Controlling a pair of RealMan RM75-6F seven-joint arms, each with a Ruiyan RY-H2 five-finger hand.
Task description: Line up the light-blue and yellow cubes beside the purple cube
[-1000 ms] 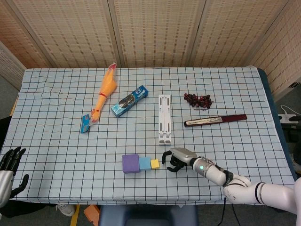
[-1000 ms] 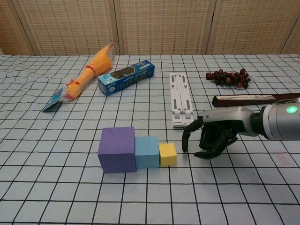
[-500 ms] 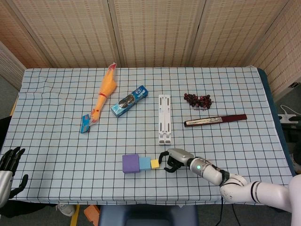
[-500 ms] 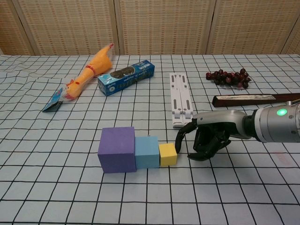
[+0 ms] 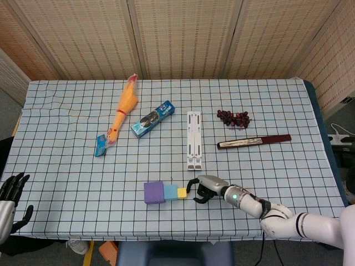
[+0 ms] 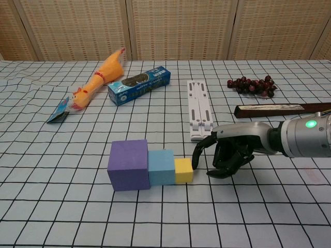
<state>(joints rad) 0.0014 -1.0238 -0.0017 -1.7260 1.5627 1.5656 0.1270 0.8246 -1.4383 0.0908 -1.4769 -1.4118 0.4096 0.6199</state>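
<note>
Yellow block (image 6: 183, 171), last in a touching row with the blue block (image 6: 161, 168) and purple block (image 6: 128, 164), sits at nine o'clock from the right hand (image 6: 230, 154), whose curled, empty fingers reach its side with one fingertip (image 6: 196, 160).

Right hand (image 6: 227, 155) with black fingers and silver back, grey wrist with green light, white forearm, black left hand (image 5: 12, 191)

Near the bench's (image 6: 51, 217) front edge: three blocks (image 6: 150, 166) in a touching row. Right hand (image 6: 232, 151) just right of them, one finger touching the smallest.
</note>
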